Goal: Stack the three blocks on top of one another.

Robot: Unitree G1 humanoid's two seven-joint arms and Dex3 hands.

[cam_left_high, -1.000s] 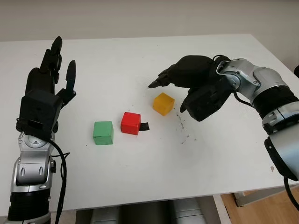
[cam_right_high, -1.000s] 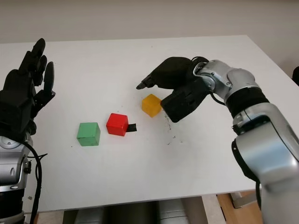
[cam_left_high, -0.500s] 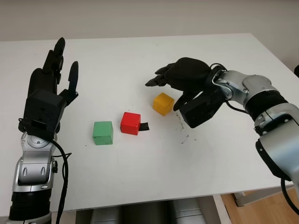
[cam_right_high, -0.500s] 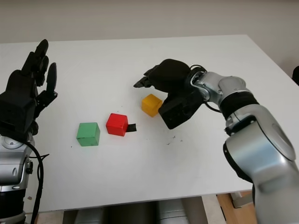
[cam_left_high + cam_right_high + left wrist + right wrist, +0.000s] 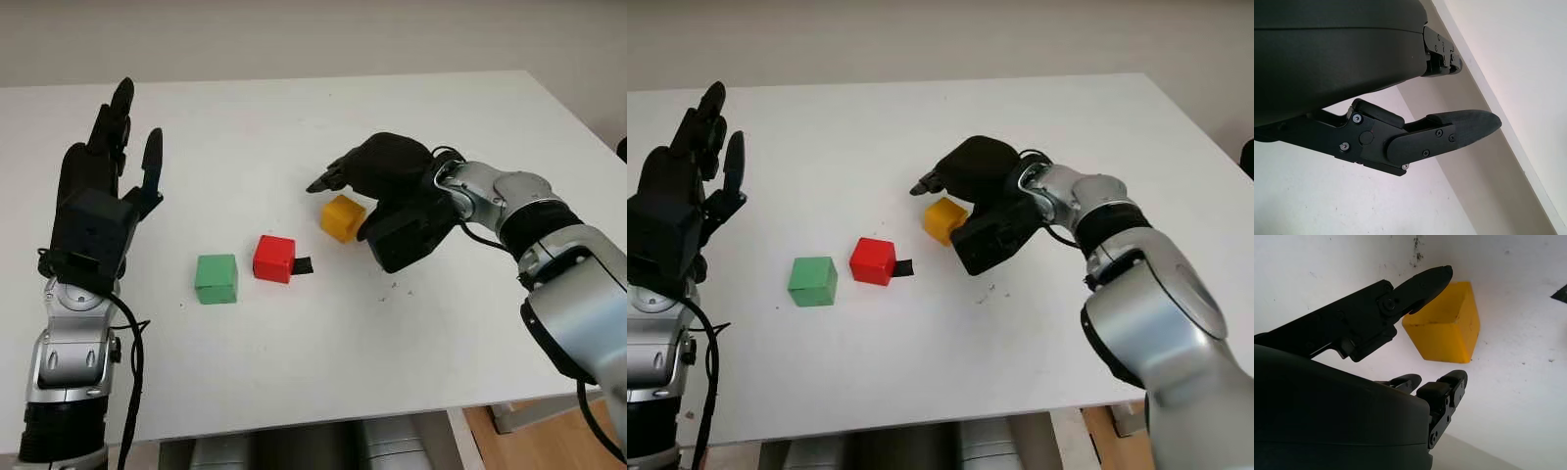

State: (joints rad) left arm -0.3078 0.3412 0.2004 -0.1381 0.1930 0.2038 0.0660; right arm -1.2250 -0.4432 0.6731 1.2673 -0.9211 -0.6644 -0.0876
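Right hand (image 5: 377,186): your fingers (image 5: 1420,284) are uncurled and hold nothing; one finger lies on one side of the yellow block (image 5: 1444,330), the other two on the opposite side, with a gap showing only on that side, so the block sits between them and just past the palm, not yet touched

Yellow block: on the desk (image 5: 294,127), turned slightly cornerwise to you; a cube, so no long axis to line up; what counts is that it stays centred between the opposing fingers as you close

Red block (image 5: 274,258): near the yellow one, toward your left, a small black tab (image 5: 303,265) touching its side

Green block (image 5: 216,279): beside the red one, farther left, apart from it

Left hand (image 5: 98,196): open, raised above the left part of the desk, well apart from all three blocks; your right hand is plainly the nearer to the yellow block

Stack: not begun, all three blocks lie singly
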